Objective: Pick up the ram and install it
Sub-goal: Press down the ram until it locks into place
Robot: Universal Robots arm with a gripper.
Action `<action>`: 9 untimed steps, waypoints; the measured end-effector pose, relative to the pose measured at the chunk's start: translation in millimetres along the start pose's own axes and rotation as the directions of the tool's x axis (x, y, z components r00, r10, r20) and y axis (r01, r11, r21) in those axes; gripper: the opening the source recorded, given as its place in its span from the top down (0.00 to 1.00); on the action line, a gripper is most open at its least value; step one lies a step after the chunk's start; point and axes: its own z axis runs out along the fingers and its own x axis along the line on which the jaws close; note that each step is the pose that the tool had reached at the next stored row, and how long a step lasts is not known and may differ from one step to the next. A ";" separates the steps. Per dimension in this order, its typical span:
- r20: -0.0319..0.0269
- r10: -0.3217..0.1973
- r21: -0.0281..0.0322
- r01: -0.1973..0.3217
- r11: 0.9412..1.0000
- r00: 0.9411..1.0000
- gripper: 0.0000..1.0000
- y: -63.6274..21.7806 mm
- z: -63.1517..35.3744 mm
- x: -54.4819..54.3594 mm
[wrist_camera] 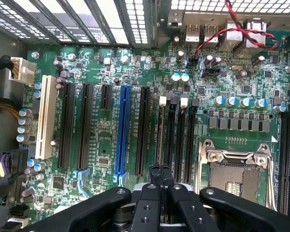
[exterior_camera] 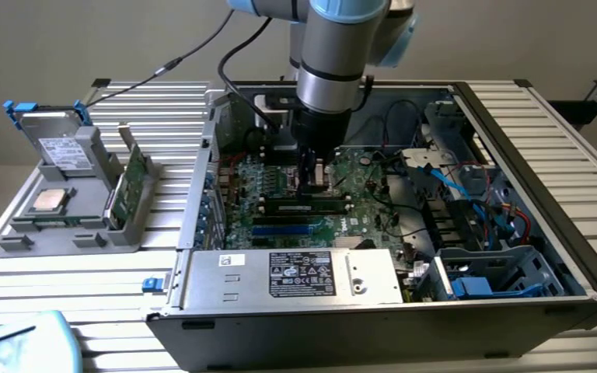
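gripper (exterior_camera: pixel 315 177) pressing down inside the computer case (exterior_camera: pixel 547 249)
its fingers are closing fully together, holding nothing, tips sitting on the ram (exterior_camera: pixel 301 207) lying in a motherboard (wrist_camera: pixel 111 111) slot

Legible txt: "DELL" on motherboard; labels on power supply (exterior_camera: pixel 301 273) & drive (exterior_camera: pixel 68 151) too small to read.

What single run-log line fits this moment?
gripper: shut | location: over motherboard slots | ram: seated in slot
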 end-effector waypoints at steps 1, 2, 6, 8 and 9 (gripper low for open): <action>0.000 0.000 0.000 0.000 1.000 1.000 0.89 -0.1 1.0 0.0; 0.000 0.000 0.000 0.000 1.000 1.000 0.89 -0.1 1.5 -0.1; 0.000 0.000 0.000 0.000 1.000 1.000 0.89 -0.1 3.6 -0.2; -0.001 0.000 0.000 0.000 1.000 1.000 0.89 -0.1 4.0 -0.2; -0.001 0.000 0.000 0.000 1.000 1.000 0.89 -0.1 4.0 -0.2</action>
